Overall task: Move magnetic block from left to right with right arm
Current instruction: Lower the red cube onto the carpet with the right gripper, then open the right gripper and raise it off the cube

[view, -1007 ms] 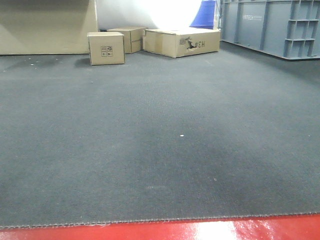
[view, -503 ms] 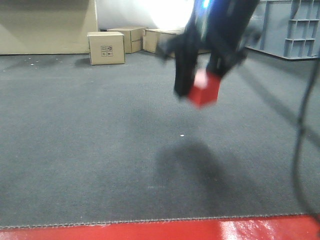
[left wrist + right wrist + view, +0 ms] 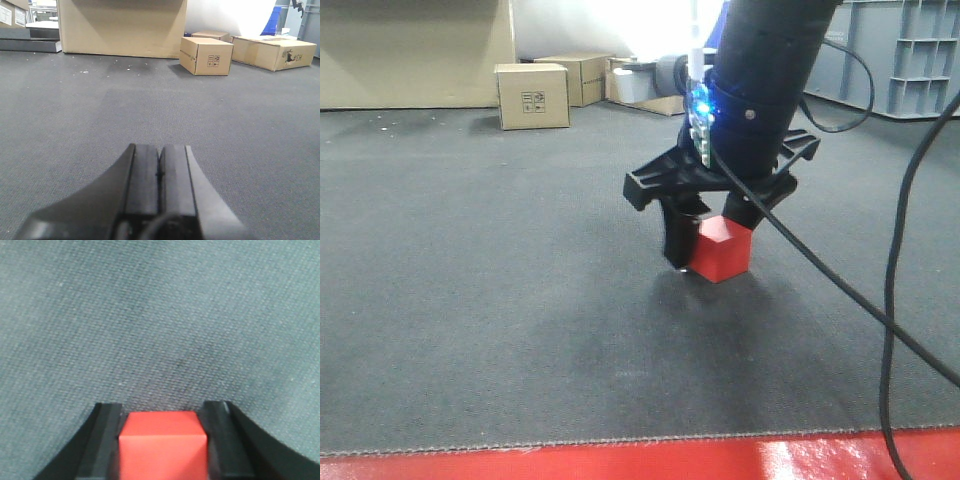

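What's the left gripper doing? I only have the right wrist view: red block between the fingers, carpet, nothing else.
Observer: The left gripper is shut and holds nothing, per its wrist view.
Operator: Is the block down yet?
Observer: In the front view the magnetic block sits low at the carpet, tilted; contact is unclear.
Operator: Anything near it?
Observer: No. The cardboard boxes stand far behind the right gripper.
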Robot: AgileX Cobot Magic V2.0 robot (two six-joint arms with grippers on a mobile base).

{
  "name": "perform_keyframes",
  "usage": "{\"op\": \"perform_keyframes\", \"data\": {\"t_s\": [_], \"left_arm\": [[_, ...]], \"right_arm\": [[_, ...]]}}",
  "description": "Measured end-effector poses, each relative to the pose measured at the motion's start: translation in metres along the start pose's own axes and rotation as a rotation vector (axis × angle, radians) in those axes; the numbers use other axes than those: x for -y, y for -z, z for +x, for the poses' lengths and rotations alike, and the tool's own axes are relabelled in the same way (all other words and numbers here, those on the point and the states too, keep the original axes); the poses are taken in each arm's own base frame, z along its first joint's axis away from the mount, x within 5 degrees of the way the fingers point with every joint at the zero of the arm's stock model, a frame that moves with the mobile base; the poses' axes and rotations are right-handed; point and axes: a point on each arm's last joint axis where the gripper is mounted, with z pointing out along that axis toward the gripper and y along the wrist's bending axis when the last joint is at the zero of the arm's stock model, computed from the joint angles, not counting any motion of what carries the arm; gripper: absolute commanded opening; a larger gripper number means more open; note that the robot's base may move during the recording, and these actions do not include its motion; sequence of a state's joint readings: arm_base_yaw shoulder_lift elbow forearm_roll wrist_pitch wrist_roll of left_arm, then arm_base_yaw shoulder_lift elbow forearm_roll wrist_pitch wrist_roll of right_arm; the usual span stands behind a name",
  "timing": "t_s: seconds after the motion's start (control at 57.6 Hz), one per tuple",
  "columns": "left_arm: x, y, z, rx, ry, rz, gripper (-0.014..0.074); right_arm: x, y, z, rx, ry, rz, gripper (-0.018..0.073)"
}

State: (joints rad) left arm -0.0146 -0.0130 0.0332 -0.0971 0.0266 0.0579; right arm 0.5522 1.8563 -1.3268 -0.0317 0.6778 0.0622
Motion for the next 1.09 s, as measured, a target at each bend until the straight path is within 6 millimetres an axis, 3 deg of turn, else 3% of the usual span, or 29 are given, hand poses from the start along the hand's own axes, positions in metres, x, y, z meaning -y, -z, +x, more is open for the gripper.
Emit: {"op": "perform_keyframes", "data": {"t_s": [0.208,0.365,0.503,0.556,0.799,1.094], "left_arm": [[0.0,0.0,0.0,0.0,0.0,0.0,-0.0126],[0.0,0.0,0.0,0.0,0.0,0.0,-0.0126],[0.0,0.0,0.0,0.0,0.0,0.0,-0.0126],[0.0,0.0,0.0,0.0,0.0,0.0,-0.0126],[0.0,0.0,0.0,0.0,0.0,0.0,-0.0126],[0.0,0.0,0.0,0.0,0.0,0.0,-0.0126]], "right_arm": [[0.0,0.037,-0.008,0.085,-0.001,-0.003,0.0547],[0.001,0.089,-0.007,0.193,-0.005,-0.008,0.0324],[0.003,0.138,0.011,0.326,-0.009,-0.017,0.0104],[0.004,0.156,0.025,0.378,-0.012,-0.021,0.0055],[0.007,0.208,0.107,0.593,-0.018,-0.037,0.0058],[0.011,0.229,0.198,0.77,-0.021,-0.046,0.0058]]}}
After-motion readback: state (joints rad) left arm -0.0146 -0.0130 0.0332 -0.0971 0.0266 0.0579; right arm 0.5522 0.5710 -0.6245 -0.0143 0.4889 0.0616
